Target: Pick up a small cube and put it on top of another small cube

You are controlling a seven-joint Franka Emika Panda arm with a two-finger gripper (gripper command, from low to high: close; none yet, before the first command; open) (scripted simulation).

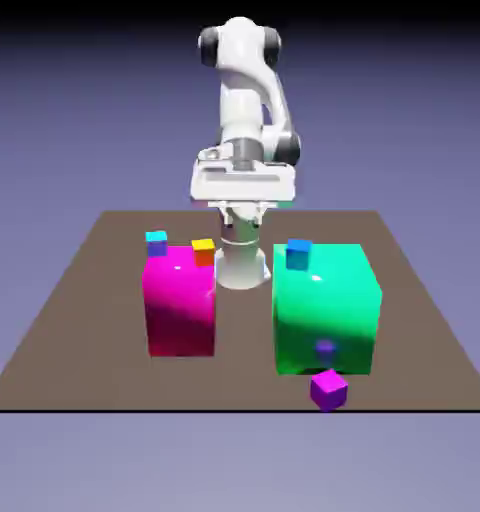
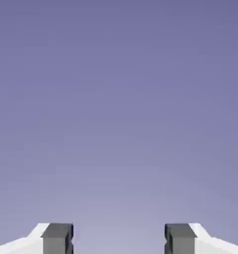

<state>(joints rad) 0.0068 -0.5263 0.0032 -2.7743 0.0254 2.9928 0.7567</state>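
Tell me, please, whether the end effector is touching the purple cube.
Apart: the exterior view shows the end effector high above the table's far side, the purple cube at the near edge.

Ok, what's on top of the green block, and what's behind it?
On top of the green block: one small blue cube, near the back edge. Behind: can't tell, the block hides that part of the table and the hand view doesn't show it.
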